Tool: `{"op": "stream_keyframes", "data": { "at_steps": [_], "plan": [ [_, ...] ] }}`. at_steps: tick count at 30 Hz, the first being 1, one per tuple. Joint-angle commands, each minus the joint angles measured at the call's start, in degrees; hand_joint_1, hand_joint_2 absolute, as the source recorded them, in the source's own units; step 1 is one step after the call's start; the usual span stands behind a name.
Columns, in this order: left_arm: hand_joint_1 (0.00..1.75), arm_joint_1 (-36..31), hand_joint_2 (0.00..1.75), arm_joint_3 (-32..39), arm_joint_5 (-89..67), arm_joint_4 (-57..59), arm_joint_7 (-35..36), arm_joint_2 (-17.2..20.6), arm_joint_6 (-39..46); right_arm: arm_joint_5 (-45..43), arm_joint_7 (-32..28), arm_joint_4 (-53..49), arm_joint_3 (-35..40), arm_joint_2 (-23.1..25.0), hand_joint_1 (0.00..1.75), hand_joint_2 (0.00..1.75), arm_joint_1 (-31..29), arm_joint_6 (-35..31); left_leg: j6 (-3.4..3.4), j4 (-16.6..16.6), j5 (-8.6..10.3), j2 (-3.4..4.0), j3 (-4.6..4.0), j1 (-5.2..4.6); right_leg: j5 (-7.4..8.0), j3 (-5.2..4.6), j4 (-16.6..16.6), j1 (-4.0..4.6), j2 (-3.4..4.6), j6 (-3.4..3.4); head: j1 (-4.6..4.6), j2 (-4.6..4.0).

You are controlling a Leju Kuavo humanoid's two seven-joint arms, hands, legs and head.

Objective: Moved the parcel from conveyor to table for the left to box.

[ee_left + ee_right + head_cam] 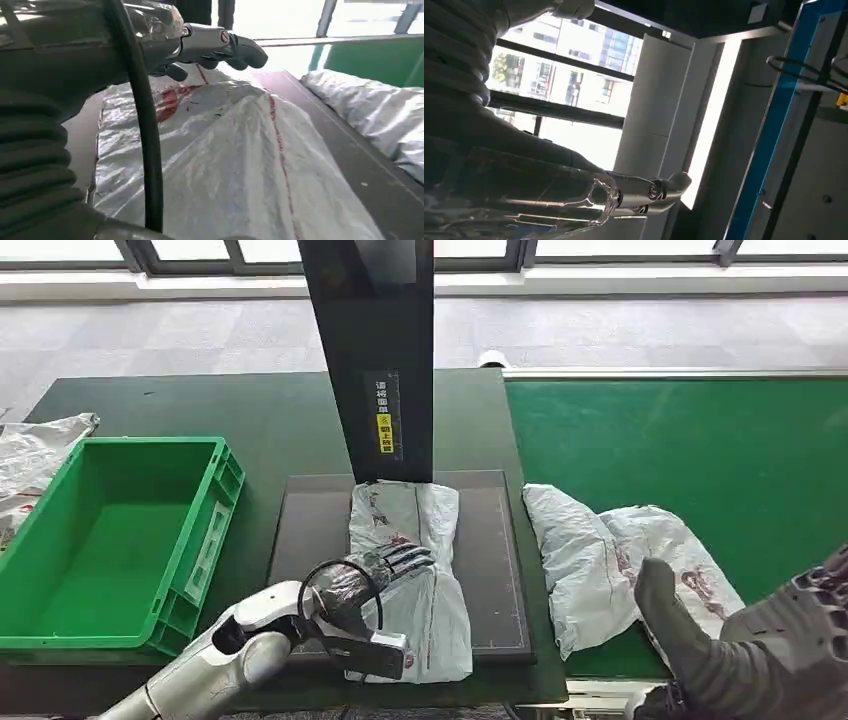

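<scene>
Left hand [375, 575] rests flat on top of the white parcel [410, 580] with its fingers stretched out, holding nothing. At nine o'clock from it sits the green box [110, 550], and the parcel lies on the dark pad [495, 570] on the table [250, 420]. At three o'clock, a second white bag [600, 560] lies on the green conveyor [700, 440], and the right hand [740, 650] hangs near it with its fingers held together, holding nothing.
</scene>
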Motion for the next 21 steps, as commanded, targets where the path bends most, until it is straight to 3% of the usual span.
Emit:
{"op": "stream_keyframes", "data": {
  "at_steps": [1,10,12,13,21],
  "plan": [
    [0.0,2.76,1.75,-0.37,-6.13,11.54,1.7,-2.59,13.09,1.24,0.79,-1.06,-2.76,1.51,0.0,1.75,0.75,-0.6,0.13,-0.41,0.22,-0.06,0.08,-0.07,0.19,0.09,-0.39,-0.05,-0.07,0.06,0.0,0.0],
    [0.0,3.09,1.75,0.74,-6.58,15.49,1.84,-3.25,14.66,0.63,1.08,-0.18,-1.72,1.48,0.0,1.75,0.1,-0.89,0.05,-0.12,0.06,-0.02,0.05,-0.04,0.05,0.06,-0.1,-0.02,-0.01,0.02,0.0,0.02],
    [0.42,3.12,1.75,0.81,-6.53,15.73,1.69,-3.1,14.56,0.6,1.07,-0.06,-1.53,1.43,0.0,1.75,0.22,-0.91,0.05,-0.13,0.05,0.02,0.05,-0.04,0.05,0.06,-0.09,-0.03,0.05,0.02,0.0,0.0],
    [1.75,3.12,1.75,0.81,-6.53,15.73,1.69,-3.1,14.56,0.6,1.07,-0.06,-1.53,1.43,0.0,1.75,0.22,-0.91,0.06,-0.2,0.1,0.03,0.03,-0.05,0.11,0.04,-0.16,-0.04,0.05,0.02,0.0,0.0],
    [1.75,2.81,1.75,-0.55,-5.56,14.27,0.95,-1.45,7.65,-0.32,0.51,0.38,-0.99,1.29,0.0,1.75,-0.04,-0.33,0.12,-0.23,0.16,0.05,0.01,-0.05,0.14,0.03,-0.19,-0.03,0.06,0.03,0.0,0.0]
  ]
}}
